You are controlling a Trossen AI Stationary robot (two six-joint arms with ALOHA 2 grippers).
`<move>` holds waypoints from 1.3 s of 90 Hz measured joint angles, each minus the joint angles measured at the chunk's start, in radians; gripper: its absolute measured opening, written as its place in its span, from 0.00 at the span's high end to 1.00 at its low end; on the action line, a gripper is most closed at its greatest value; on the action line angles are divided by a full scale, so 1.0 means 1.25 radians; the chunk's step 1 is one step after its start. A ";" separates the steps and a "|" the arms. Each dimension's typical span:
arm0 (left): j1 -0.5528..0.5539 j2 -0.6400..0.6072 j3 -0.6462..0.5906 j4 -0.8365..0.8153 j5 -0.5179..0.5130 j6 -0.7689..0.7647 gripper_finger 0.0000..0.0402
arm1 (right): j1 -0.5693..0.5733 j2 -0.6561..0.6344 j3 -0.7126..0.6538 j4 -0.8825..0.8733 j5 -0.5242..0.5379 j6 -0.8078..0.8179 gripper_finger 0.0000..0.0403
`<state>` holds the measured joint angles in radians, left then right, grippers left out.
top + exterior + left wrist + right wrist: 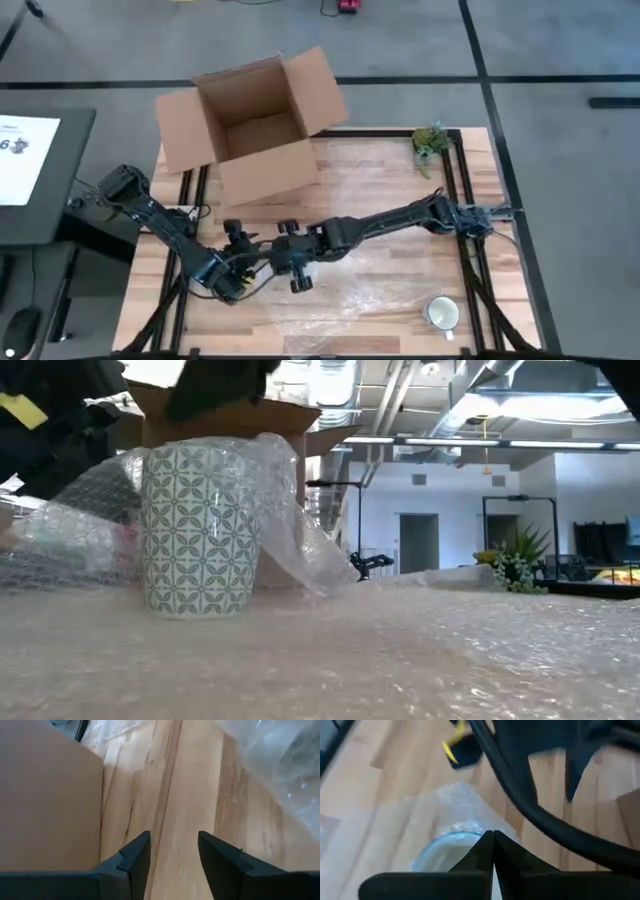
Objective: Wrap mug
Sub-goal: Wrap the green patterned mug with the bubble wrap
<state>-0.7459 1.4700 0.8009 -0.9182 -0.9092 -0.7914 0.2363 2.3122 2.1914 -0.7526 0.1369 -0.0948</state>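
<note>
Wooden worktop (pixel 400 160) carries bubble wrap (pixel 350 290). Right end effector (pixel 492 842), fingers closed, pinches the wrap; left end effector (pixel 172 855) is narrowly parted, empty. Best pull the wrap evenly toward the mug (pixel 442 313).

Both arms meet over the bubble wrap (pixel 330 290), mug (pixel 441 313) close by the grippers.

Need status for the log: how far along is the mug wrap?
Done: the clear bubble wrap sheet is spread on the wooden table, and the green-patterned ceramic mug stands upright on it. In hand: the right gripper, jaws shut, is at the wrap; the left gripper, jaws open, is over bare wood. Left: the mug's front and mouth are uncovered, so the wrapping itself.
</note>
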 joint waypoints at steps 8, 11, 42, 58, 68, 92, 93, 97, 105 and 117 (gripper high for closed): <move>-0.007 0.000 0.000 -0.022 -0.002 -0.024 0.64 | -0.009 0.001 -0.031 0.027 -0.006 0.008 1.00; -0.009 0.000 0.000 -0.032 -0.002 -0.031 0.64 | -0.010 0.001 -0.038 0.029 -0.012 0.011 1.00; -0.026 0.000 0.000 -0.120 -0.003 -0.123 0.64 | -0.014 -0.005 -0.132 0.066 -0.053 0.013 1.00; -0.026 0.000 0.000 -0.116 -0.004 -0.125 0.64 | -0.023 -0.005 -0.171 0.121 -0.089 0.013 1.00; -0.026 0.000 0.000 -0.113 -0.004 -0.125 0.64 | -0.031 -0.006 -0.187 0.115 -0.136 0.012 1.00; -0.026 -0.001 0.000 -0.112 -0.005 -0.125 0.64 | -0.020 -0.013 -0.120 0.057 -0.133 -0.032 1.00; -0.026 -0.001 0.000 -0.112 -0.005 -0.125 0.64 | -0.020 -0.014 -0.113 0.052 -0.132 -0.033 1.00; -0.026 -0.001 0.000 -0.112 -0.005 -0.125 0.64 | -0.017 -0.021 -0.089 0.021 -0.127 -0.036 1.00; -0.026 -0.001 0.000 -0.111 -0.004 -0.125 0.64 | -0.013 -0.035 -0.043 -0.017 -0.120 -0.042 1.00; -0.026 -0.001 0.000 -0.110 -0.003 -0.129 0.64 | -0.006 -0.041 -0.016 -0.080 -0.162 -0.021 1.00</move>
<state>-0.7784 1.4693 0.8009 -1.0557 -0.9131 -0.9527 0.2288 2.2611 2.1708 -0.8524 -0.0651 -0.1216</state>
